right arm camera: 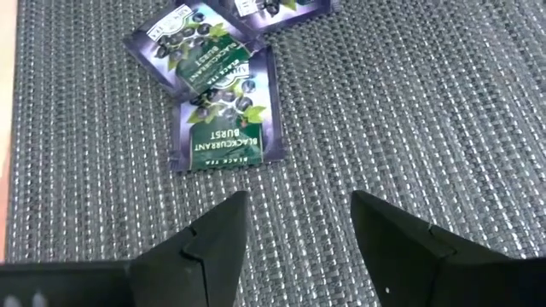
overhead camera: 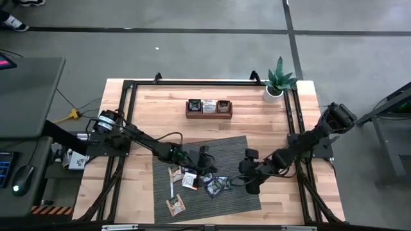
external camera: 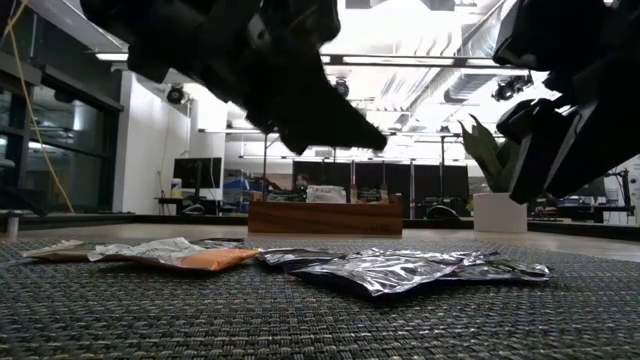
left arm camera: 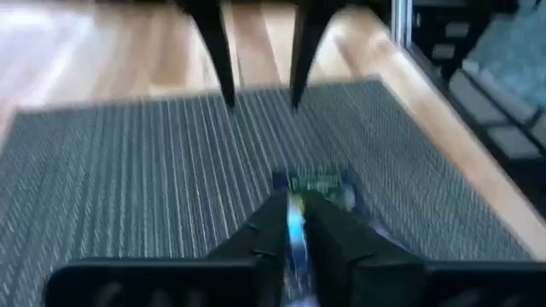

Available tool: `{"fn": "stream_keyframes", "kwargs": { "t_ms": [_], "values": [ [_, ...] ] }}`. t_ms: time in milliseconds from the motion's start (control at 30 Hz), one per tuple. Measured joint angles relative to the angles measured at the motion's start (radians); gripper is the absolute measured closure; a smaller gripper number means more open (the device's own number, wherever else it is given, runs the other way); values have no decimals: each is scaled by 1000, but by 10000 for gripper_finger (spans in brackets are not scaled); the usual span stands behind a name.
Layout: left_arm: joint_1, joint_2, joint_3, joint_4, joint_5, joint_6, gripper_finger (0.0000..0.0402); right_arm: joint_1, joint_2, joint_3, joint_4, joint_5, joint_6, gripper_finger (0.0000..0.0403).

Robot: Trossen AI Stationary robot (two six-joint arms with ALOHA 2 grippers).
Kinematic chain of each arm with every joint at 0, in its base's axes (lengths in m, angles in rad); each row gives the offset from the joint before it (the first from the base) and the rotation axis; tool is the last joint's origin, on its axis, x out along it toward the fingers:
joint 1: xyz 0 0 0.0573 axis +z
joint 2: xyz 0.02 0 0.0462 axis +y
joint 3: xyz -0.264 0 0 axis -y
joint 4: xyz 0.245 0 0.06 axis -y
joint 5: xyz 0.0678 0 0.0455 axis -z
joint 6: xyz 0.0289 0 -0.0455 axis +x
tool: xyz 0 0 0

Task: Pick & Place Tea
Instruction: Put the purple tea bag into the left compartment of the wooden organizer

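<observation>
I see my left pincer point(left arm camera: 294, 223) nearly shut on nothing above the grey woven mat point(overhead camera: 231, 151); my right pincer point(right arm camera: 299, 223) hangs spread and empty just beside three blackcurrant sachets point(right arm camera: 223, 126) lying flat on the mat. More sachets point(overhead camera: 185, 178) lie scattered on the mat; the wooden box point(overhead camera: 209, 108) sits farther back on the counter point(overhead camera: 250, 119).

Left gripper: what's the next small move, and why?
Probably down toward the sachets on the mat, to open and grasp one. The left gripper looks nearly shut and empty above the grey mat. Then it could carry a sachet to the wooden tray. The right gripper hangs open nearby.
</observation>
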Motion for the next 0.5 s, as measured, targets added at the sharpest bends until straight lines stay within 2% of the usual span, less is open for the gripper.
{"fn": "stream_keyframes", "kwargs": {
  "t_ms": [100, 500],
  "values": [
    [0, 3, 4, 3, 52, 0, 396, 3, 0, 0, 0, 0, 1, 199],
    [-20, 1, 6, 4, 53, -4, 401, 2, 0, 0, 47, 19, 10, 199]
  ]
}}
